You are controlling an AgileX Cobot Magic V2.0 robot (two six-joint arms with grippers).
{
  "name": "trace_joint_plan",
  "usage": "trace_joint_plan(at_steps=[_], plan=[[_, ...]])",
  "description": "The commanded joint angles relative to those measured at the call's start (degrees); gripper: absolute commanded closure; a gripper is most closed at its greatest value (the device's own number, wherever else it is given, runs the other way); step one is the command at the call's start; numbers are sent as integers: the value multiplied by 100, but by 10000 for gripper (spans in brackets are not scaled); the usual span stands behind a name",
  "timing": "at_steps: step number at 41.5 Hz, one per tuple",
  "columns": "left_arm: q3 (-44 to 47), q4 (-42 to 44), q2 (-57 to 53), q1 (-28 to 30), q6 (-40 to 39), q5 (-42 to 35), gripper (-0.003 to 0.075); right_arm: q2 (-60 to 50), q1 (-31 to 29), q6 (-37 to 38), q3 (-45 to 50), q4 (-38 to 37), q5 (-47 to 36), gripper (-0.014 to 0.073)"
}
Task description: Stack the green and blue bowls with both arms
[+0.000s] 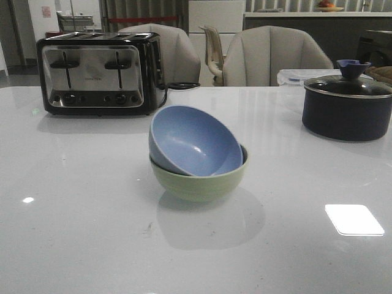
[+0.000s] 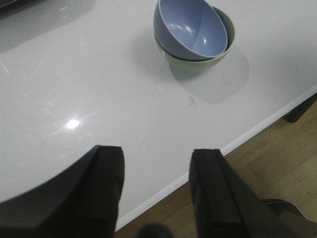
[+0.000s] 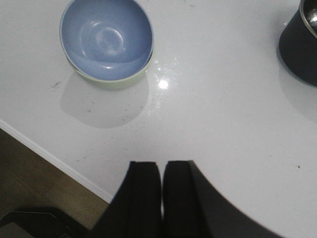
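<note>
Green bowl [image 1: 199, 182] holds tilted blue bowl [image 1: 194, 141] — base hidden.

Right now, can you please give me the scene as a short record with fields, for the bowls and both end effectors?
blue bowl: inside the green one, tilted, not seated level
green bowl: upright on the white table, bottom of the stack
left end effector: open, empty, away from the bowls
right end effector: shut, empty
others: toaster, dark lidded pot
</note>
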Motion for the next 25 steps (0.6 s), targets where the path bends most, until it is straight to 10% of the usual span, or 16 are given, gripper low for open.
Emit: trace_joint_plan(at_steps=[1,9,25], plan=[[-155,-62,-8,-44,-31,-476,444,-16,-19,-36,-145,29,-398,557],[-155,-62,-8,-44,-31,-561,625,-16,-19,-36,-145,24,-398,554],[-155,-106,-8,-44,-31,-574,620,-16,-19,-36,-145,24,-398,554]])
